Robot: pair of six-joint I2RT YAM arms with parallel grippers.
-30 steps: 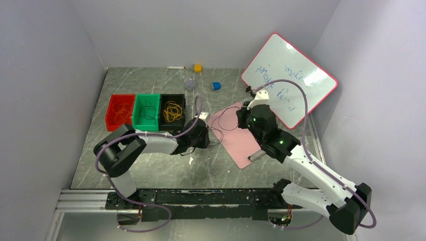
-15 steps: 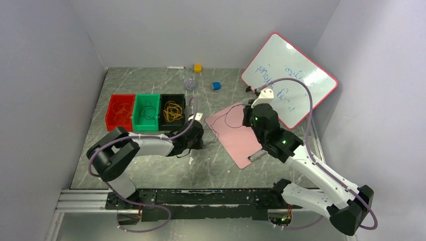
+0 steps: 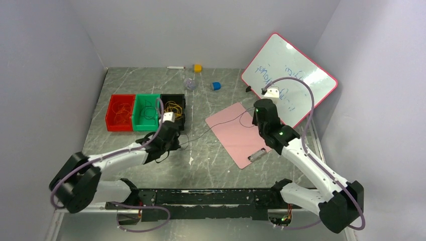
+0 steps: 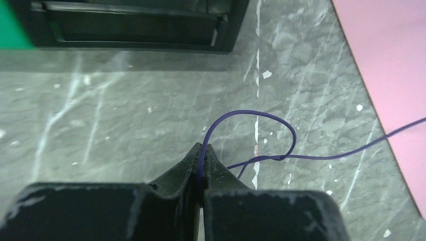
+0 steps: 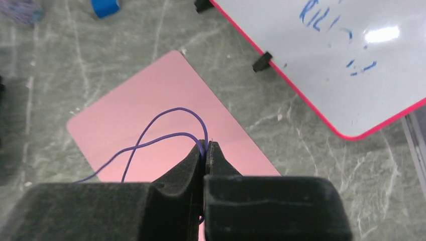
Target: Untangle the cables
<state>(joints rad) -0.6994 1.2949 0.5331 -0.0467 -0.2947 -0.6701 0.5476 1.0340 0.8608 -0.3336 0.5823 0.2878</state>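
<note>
Left and right wrist views: left pincer (image 4: 202,151) and right pincer (image 5: 205,148) each pinch the dark blue cable (image 4: 261,113), spanning it between them, likely to pull loops out

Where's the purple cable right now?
The purple cable runs across mid-table, pinched by the left gripper close to the black bin (left wrist view) and by the right gripper over the pink mat (right wrist view).
</note>
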